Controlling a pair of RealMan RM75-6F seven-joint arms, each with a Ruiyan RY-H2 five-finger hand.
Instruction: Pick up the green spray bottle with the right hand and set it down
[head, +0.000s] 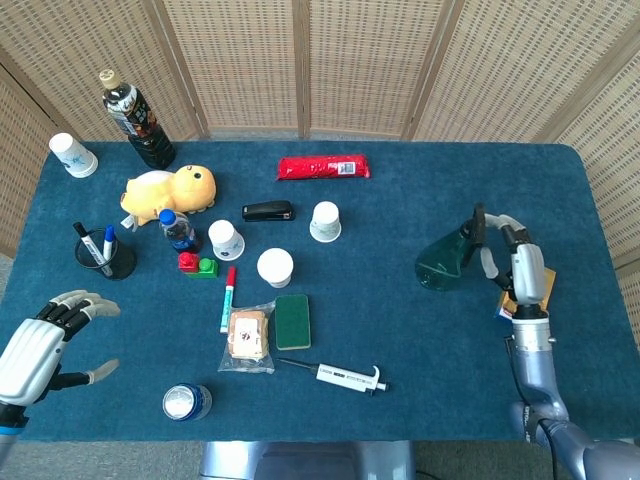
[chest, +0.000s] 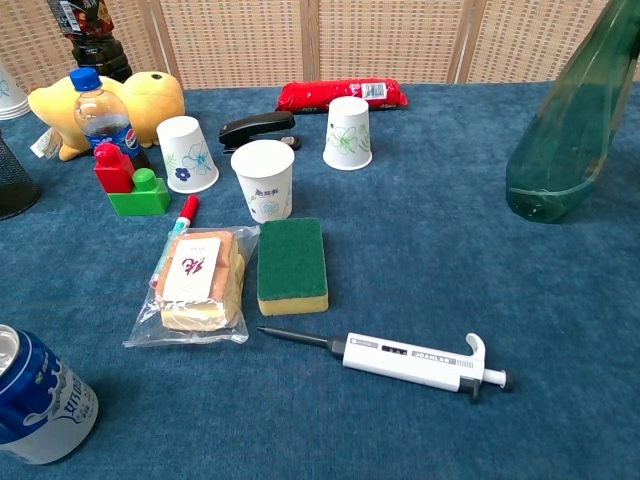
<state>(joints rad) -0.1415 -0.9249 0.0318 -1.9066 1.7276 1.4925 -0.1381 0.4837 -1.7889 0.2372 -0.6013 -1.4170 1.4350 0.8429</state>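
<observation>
The green spray bottle (head: 442, 264) stands with its base on the blue table (head: 400, 330) at the right, leaning with its neck toward my right hand. In the chest view the green spray bottle (chest: 566, 125) reaches the top right corner, and no hand shows on it. My right hand (head: 523, 266) is just right of the bottle's top, fingers apart, holding nothing. My left hand (head: 36, 345) hovers at the front left edge with its fingers spread and empty.
An orange packet (head: 546, 288) lies beneath my right hand. A pipette (chest: 415, 361), a green sponge (chest: 292, 264) and a bagged snack (chest: 195, 282) lie at the front centre. Paper cups (chest: 264, 178), a stapler (head: 268, 211) and a soda can (head: 186, 402) are further left.
</observation>
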